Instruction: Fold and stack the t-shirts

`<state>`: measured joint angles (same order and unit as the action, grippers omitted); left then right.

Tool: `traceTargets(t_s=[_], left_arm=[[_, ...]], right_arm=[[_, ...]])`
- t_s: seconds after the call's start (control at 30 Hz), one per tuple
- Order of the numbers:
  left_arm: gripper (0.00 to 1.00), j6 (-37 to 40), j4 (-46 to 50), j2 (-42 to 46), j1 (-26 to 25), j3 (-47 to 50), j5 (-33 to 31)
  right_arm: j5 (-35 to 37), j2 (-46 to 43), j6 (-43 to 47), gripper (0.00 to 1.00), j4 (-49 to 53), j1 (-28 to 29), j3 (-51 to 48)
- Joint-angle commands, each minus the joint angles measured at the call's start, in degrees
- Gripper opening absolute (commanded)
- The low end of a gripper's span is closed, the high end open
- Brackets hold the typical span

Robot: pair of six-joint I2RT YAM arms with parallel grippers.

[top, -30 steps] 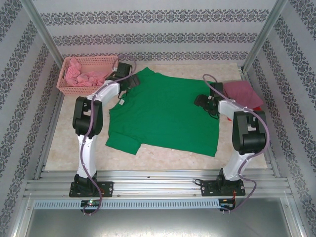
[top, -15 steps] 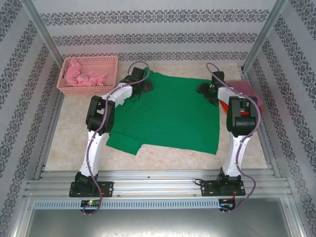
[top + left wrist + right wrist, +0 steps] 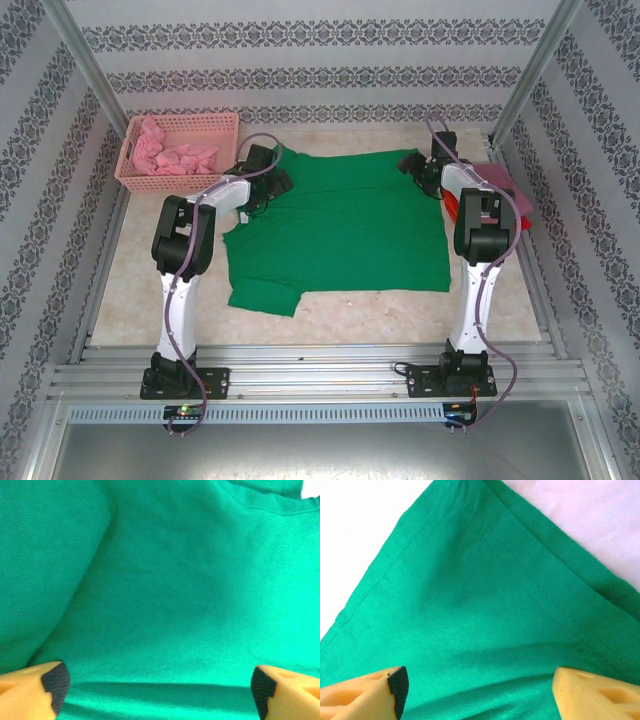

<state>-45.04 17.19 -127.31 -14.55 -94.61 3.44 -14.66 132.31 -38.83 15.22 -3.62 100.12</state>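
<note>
1. Pale pink t-shirts [image 3: 170, 158] are piled in the basket [image 3: 128, 182] at the far left of the worktop [image 3: 350, 312].
2. Left fingers [image 3: 55, 682] are spread wide with nothing gripped, placed over the collar end.
3. The green t-shirt [image 3: 340, 225] is laid flat mid-worktop, long axis left to right, collar at the left.
4. Right fingers [image 3: 399, 680] are likewise spread, over the far hem corner; cloth is directly beneath both.

Green t-shirt [image 3: 340, 225] spread flat centrally, pink t-shirts [image 3: 170, 155] bunched far-left, mauve-pink t-shirt [image 3: 508, 176] far-right.
</note>
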Motion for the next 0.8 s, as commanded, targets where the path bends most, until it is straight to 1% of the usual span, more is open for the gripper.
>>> traceTargets(t_s=[0.0,0.1,0.17,0.23,0.4,0.5,0.57,0.67,0.73,0.77], left_arm=[[1.0,-0.89,1.97,0.25,0.61,2.41,1.67],[1.0,0.77,0.45,3.59,0.32,2.54,1.75],[1.0,2.24,1.17,6.89,-0.27,2.49,0.34],[1.0,2.67,2.24,10.68,-1.42,3.97,-2.18],[1.0,1.23,3.82,22.69,-5.05,13.02,-9.38],[1.0,-2.72,8.38,30.16,-7.53,19.71,-12.97],[1.0,-6.36,12.79,35.32,-10.04,24.65,-15.49],[1.0,-13.57,17.96,42.13,-12.74,31.9,-16.28],[0.94,-18.14,19.13,46.81,-14.82,37.41,-15.19],[0.89,-19.62,18.66,48.7,-15.81,39.86,-13.81]], right_arm=[[-0.65,1.21,1.61,0.79,3.92,-0.63,0.68],[-1.64,-3.5,3.25,0.8,1.73,-0.64,-2.51],[-2.09,-8.17,4.43,0.81,0.14,-0.56,-5.87],[-2.13,-12.86,5.44,0.82,-1.52,-0.44,-10.31],[-1.36,-25.78,7.79,0.84,-6.06,0.69,-25.3],[-1.08,-33.87,9.06,0.85,-6.77,1.54,-34.09],[-0.94,-40.19,9.87,0.85,-6.16,2.05,-40.39],[-0.96,-48.37,10.57,0.85,-4.75,3.74,-47.35],[-0.99,-52.64,11.12,0.85,-2.68,5.95,-50.54],[-0.97,-54.01,11.07,0.85,-1.84,6.83,-51.93]])
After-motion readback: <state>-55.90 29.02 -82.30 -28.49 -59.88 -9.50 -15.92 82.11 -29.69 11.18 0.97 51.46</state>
